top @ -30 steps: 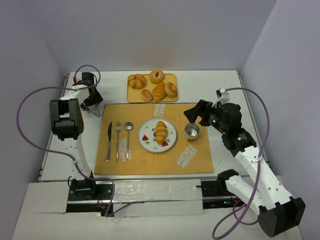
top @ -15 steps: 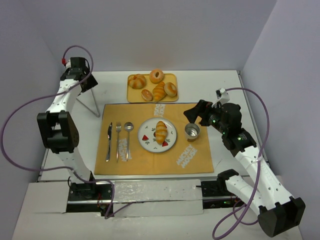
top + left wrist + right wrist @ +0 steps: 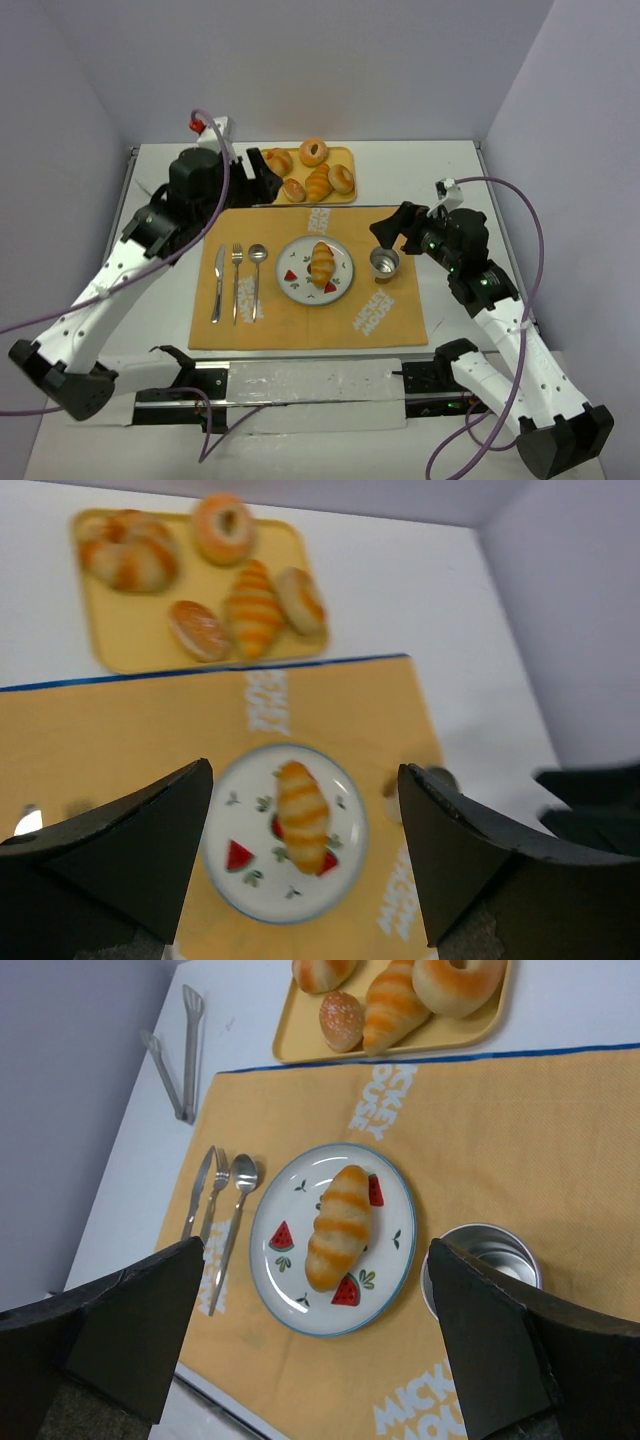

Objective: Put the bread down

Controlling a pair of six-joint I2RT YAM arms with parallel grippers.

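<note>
The bread (image 3: pixel 322 264), a golden-orange ridged croissant, lies lengthwise on the patterned plate (image 3: pixel 295 262) in the middle of the orange placemat (image 3: pixel 300 325). It also shows in the left wrist view (image 3: pixel 303 815) and the right wrist view (image 3: pixel 340 1225). My left gripper (image 3: pixel 266 178) is open and empty, held high over the mat's far left by the tray, looking down on the plate (image 3: pixel 340 880). My right gripper (image 3: pixel 386 232) is open and empty, raised to the right of the plate (image 3: pixel 275 1272), above the cup.
A yellow tray (image 3: pixel 345 155) at the back holds doughnuts, buns and another croissant. A metal cup (image 3: pixel 384 262) stands right of the plate. Knife (image 3: pixel 218 282), fork (image 3: pixel 237 280) and spoon (image 3: pixel 257 275) lie left of it. Tongs (image 3: pixel 185 1050) lie on the table beyond the mat's left corner.
My left arm has swung from the far left corner to the right, now over the mat's far edge by the tray. The right arm and the bread have hardly moved.
</note>
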